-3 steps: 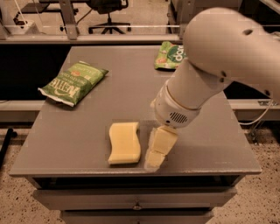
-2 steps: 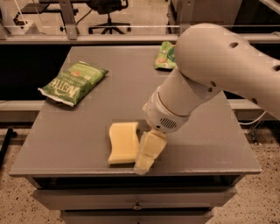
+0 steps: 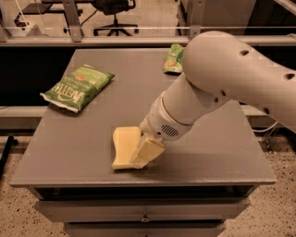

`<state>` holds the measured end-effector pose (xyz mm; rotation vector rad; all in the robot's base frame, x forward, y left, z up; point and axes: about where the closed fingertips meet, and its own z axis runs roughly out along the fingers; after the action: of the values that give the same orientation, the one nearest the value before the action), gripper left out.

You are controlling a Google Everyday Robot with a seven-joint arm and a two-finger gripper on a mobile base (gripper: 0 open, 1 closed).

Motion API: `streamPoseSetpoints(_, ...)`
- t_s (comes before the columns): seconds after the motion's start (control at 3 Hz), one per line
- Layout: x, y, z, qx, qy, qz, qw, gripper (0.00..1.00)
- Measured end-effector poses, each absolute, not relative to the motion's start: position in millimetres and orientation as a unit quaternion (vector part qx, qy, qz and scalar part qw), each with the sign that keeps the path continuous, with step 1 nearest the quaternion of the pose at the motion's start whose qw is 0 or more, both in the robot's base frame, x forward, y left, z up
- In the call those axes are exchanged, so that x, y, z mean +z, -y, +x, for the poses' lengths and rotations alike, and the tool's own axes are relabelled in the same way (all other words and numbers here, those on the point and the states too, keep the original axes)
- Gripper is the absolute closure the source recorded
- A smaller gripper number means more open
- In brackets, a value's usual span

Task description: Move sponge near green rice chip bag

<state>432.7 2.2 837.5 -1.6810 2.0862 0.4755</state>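
- Locate the sponge (image 3: 124, 147) near the front edge of the table (image 3: 212, 157), slightly left of the table's middle. It lies flat, with its long side running roughly front to back.
- Note that the gripper (image 3: 146, 154) covers the sponge's right side. It sits low over the sponge's front right part and overlaps it in the camera view. You cannot tell whether the gripper touches the sponge or only hangs just above it.
- You cannot tell from this view whether the gripper is spread, pressed together or pinching anything.
- Follow the arm (image 3: 222, 78) up and to the right from the gripper. The wrist housing slopes away from the sponge toward the upper right. The large white link fills the right side of the view.
- Find the green rice chip bag (image 3: 172, 60) at the far edge of the table, right of the middle. The arm hides its right part, so only its left part shows.
- Observe that the sponge and the green rice chip bag are well apart. The sponge is at the front of the table and the bag is at the back.
- Find the Kettle bag (image 3: 77, 88) on the left side of the table. It lies flat, turned at an angle, and is well apart from both the sponge and the other bag.
- Note the drawer (image 3: 143, 210) under the table's front edge, with a small pull at its middle.
- Behind the table, see an office chair (image 3: 113, 11) standing on the floor.
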Motion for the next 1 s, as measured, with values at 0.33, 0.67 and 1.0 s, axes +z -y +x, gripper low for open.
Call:
streamPoseSetpoints(0.33, 834, -1, 431, 0.176, -0.758, -0.591, 0.212, 0.64)
streamPoseSetpoints(0.67, 837, 7, 434, 0.174, -0.765, -0.581, 0.218, 0.88)
streamPoseSetpoints(1.0, 860, 23, 447, 0.151, -0.767, -0.576, 0.239, 1.0)
